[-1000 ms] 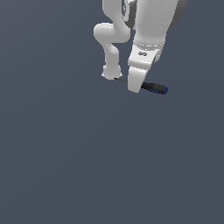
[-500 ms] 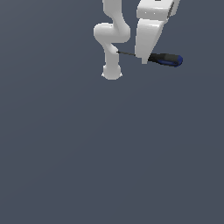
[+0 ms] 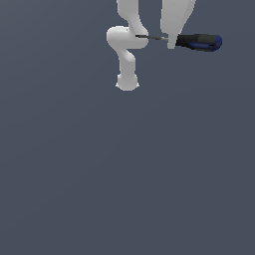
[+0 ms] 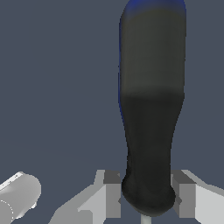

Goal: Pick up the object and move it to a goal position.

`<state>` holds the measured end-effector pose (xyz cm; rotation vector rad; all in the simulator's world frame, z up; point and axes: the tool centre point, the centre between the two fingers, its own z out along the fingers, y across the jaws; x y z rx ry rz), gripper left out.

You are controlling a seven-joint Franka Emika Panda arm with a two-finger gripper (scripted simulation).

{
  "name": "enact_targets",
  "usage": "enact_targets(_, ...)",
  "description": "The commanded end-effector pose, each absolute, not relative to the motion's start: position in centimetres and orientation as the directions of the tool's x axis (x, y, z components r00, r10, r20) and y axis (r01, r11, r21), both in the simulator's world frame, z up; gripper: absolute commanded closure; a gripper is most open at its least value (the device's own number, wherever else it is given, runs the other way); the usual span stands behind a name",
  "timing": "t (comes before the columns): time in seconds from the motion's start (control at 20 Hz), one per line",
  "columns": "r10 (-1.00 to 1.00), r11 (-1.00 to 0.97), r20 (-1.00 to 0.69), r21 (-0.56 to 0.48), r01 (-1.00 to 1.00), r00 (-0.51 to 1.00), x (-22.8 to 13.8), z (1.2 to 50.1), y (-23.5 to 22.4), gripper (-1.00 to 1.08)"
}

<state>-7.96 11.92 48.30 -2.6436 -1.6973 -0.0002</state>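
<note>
As I look through the wrist camera, the fingers (image 4: pixel 146 197) sit closed on the screwdriver (image 4: pixel 151 109), one grey pad (image 4: pixel 112 194) pressed against each side of the handle's narrow end, right where the thin shaft begins. The handle runs straight away from the fingers, black along most of its length and turning blue at the far tip. A rounded white part of the arm (image 4: pixel 17 197) shows in one corner of that view.

From the exterior view, I see the fingers (image 3: pixel 172 44) pointing downward near the top of the frame, holding the screwdriver (image 3: pixel 199 42) roughly level. Its handle sticks out toward the exterior view's right, with the blue showing along its underside and end, and the thin dark shaft pokes out toward the exterior view's left, crossing in front of the white arm (image 3: pixel 124 42). The screwdriver hangs well above the plain grey floor (image 3: pixel 124 174), touching nothing but the fingers. The arm's base (image 3: pixel 127 82) stands on the floor, below and toward the exterior view's left of the held tool.
</note>
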Motion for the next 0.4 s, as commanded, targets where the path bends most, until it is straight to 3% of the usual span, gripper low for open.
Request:
enact_targets(0.0,0.909,-0.416,0.000,0.000,0.909,0.416,-8.00,49.13,11.99,1.08)
enact_targets(0.35,0.909,-0.417,0.000,0.000,0.909,0.417,-7.91,49.56,12.02,1.08)
